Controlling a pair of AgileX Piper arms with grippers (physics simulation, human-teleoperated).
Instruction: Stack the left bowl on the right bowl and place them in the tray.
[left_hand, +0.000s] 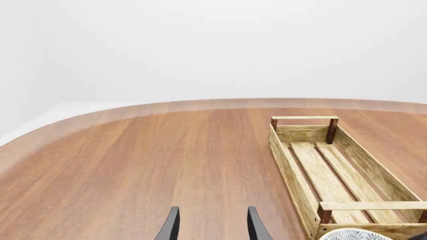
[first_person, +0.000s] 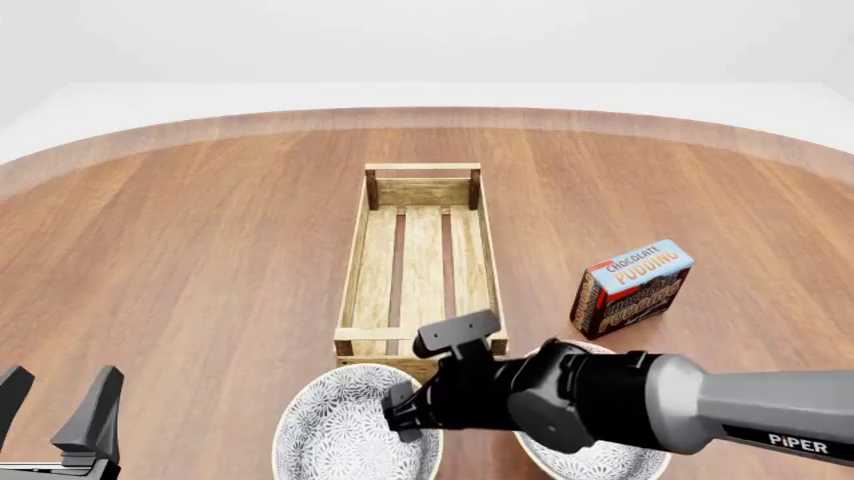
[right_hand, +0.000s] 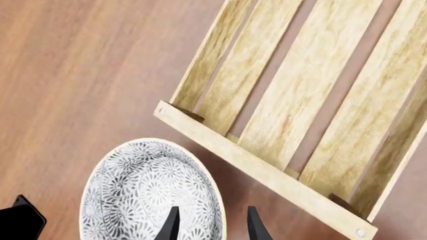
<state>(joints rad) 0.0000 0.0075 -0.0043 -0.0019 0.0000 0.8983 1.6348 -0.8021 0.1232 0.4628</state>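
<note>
The left bowl (first_person: 350, 432), white with a grey floral pattern, sits on the table just in front of the tray's (first_person: 352, 268) near end. The right bowl (first_person: 601, 462) is mostly hidden under my right arm. My right gripper (first_person: 402, 410) hovers over the left bowl's right rim. In the right wrist view it (right_hand: 212, 223) is open, one finger above the bowl (right_hand: 147, 190) and one outside its rim, close to the tray's end rail (right_hand: 267, 175). My left gripper (first_person: 56, 400) is open over bare table at the near left, empty (left_hand: 212, 226). The tray (left_hand: 285, 162) holds nothing.
A chocolate pudding box (first_person: 631, 287) stands to the right of the tray, just beyond the right bowl. The round wooden table (first_person: 187, 250) curves away at the back and left. A sliver of a bowl's rim (left_hand: 352, 234) shows in the left wrist view.
</note>
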